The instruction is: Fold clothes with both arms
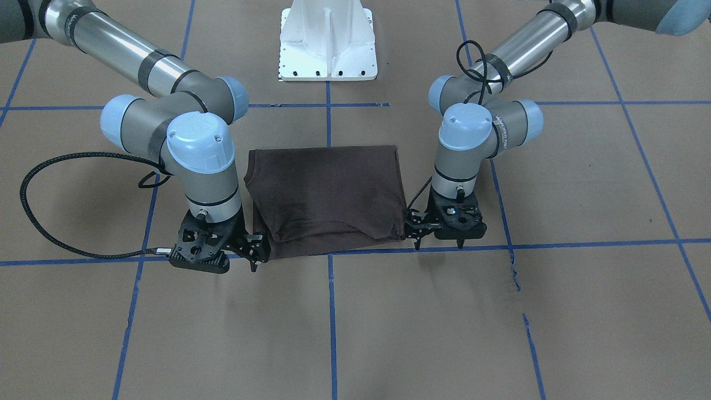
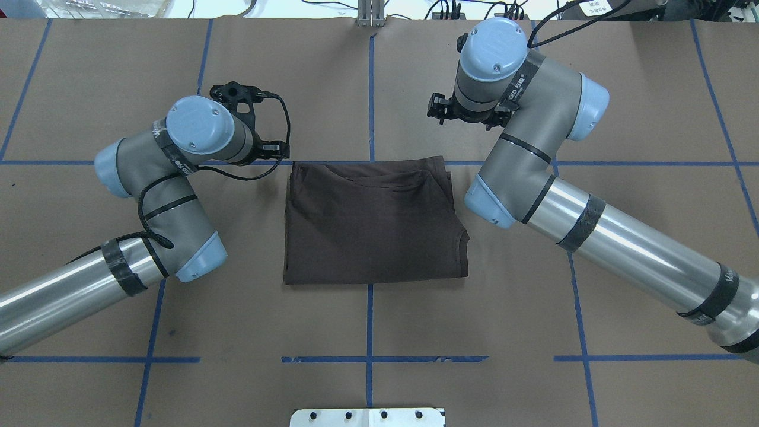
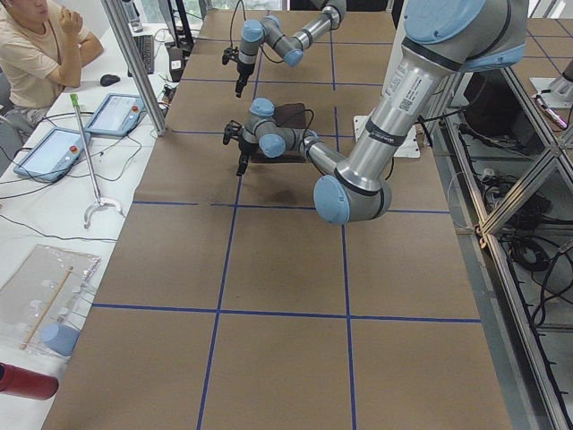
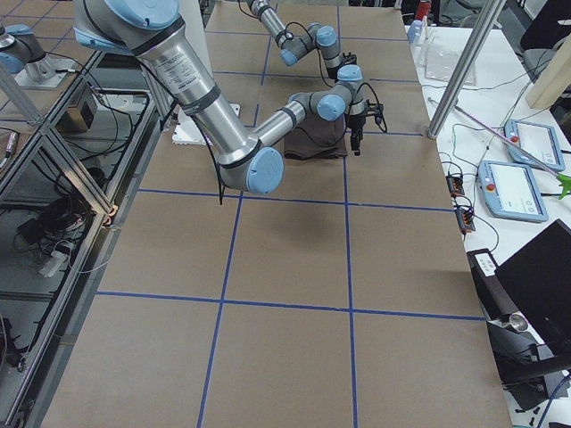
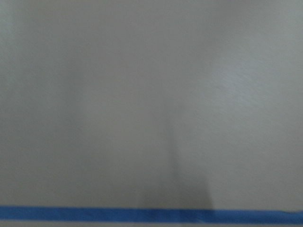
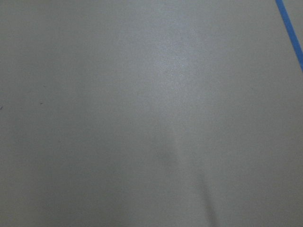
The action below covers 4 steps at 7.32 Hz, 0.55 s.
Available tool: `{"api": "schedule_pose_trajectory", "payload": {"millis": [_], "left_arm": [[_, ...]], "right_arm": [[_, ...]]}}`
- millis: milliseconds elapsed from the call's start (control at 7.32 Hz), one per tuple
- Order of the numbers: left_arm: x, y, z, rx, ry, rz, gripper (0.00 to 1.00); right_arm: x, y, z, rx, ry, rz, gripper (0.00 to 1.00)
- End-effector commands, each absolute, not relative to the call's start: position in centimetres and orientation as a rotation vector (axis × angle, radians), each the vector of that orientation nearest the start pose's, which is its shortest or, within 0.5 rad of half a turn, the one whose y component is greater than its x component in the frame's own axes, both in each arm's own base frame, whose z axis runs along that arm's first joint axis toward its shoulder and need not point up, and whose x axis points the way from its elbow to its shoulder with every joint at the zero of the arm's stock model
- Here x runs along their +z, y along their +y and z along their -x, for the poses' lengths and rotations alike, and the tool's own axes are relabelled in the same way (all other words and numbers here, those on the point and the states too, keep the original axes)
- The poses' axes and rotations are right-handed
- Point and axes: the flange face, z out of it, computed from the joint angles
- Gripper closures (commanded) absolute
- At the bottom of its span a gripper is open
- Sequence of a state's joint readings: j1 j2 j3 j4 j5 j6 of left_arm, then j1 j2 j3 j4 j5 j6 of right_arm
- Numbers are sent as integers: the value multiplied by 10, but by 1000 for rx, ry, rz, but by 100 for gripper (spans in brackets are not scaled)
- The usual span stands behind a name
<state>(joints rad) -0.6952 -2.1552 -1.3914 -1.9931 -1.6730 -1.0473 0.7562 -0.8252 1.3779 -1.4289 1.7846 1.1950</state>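
Note:
The dark brown T-shirt (image 2: 373,225) lies flat on the brown paper, folded into a rough rectangle, with a sleeve edge showing at its right side. Both arms reach to its far corners. My left gripper (image 1: 420,235) hangs fingers-down just beside one far corner (image 2: 275,148). My right gripper (image 1: 254,255) hangs at the other far corner (image 2: 437,110). Both look open and hold nothing. Each wrist view shows only bare paper, with no cloth in it.
The table is covered in brown paper with a grid of blue tape lines (image 1: 331,311). The white pedestal base (image 1: 328,41) stands at the robot's side. A seated person (image 3: 36,49) and tablets (image 3: 112,112) are on a side bench.

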Motion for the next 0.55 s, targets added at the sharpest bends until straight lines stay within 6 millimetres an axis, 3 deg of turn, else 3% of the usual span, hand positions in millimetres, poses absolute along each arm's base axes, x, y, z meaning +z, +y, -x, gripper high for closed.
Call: {"api": "schedule_pose_trajectory", "payload": {"millis": [0,137,273,410], "left_arm": [[377,-588,-448,-73,651,-474,0],[361,-591,-438,-76,684,-483,0],[328,-588,-413,-55,770,-476,0],[326,-573,-369,15,813,-487,0]], "right_arm": [[281,-603,476,289,-698,-197,0],[278,-603,470,286,-712,-193,0],[274,-609,440,253,-757,-162,0],[300,-605,384,175,-784,-161,0]]}}
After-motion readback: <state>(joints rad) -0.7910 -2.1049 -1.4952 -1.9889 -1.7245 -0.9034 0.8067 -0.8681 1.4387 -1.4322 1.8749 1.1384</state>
